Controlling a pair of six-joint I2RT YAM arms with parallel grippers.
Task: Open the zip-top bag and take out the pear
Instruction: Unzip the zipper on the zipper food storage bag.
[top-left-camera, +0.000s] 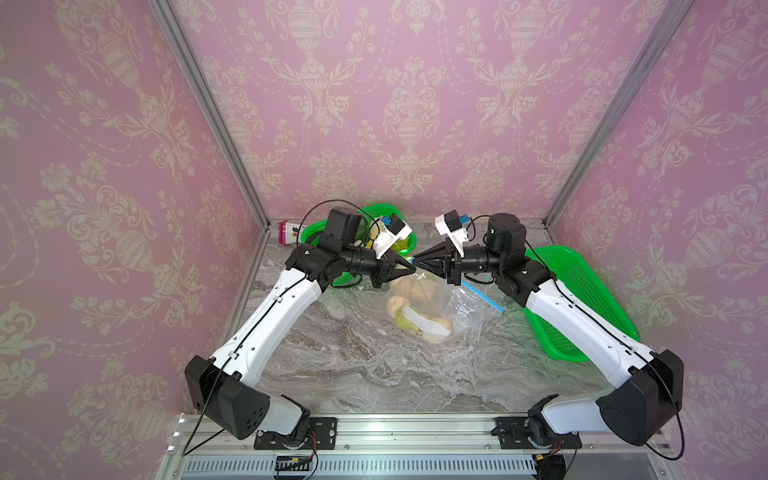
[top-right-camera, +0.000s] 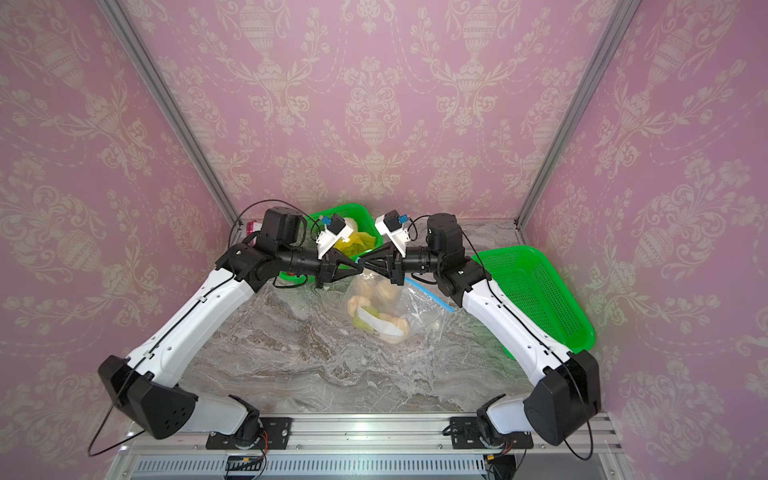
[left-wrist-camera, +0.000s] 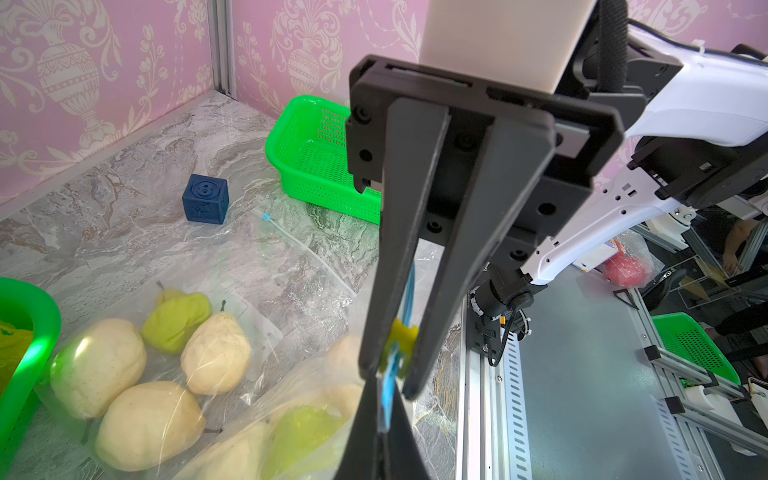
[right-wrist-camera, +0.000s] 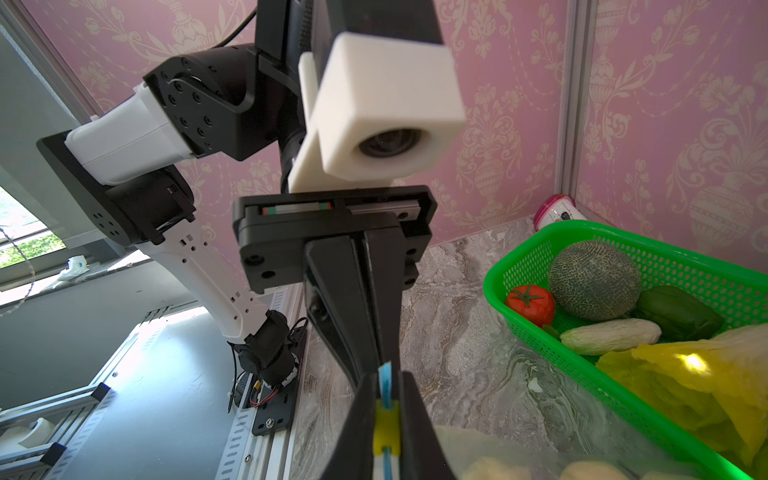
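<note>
Over the middle of the marble top (top-left-camera: 332, 365), both arms meet tip to tip at one raised corner of the zip-top bag (top-left-camera: 457, 307). L gripper (top-left-camera: 409, 270) is pinched tight on the end of the blue zip strip (top-left-camera: 483, 296). R gripper (top-left-camera: 419, 262) is clamped on the yellow slider (right-wrist-camera: 386, 432), jaws nearly together w/ the slider between them. Rest of the bag lies on the marble betw. two green baskets. Pears (left-wrist-camera: 216, 353) are inside it: several pale ones plus a greener pear (left-wrist-camera: 176, 316). Blue cube (left-wrist-camera: 205, 199) sits near the right-hand basket (top-left-camera: 590, 291). The far-left basket (right-wrist-camera: 534, 249) holds a melon (right-wrist-camera: 594, 280) & tomato (right-wrist-camera: 531, 303).
</note>
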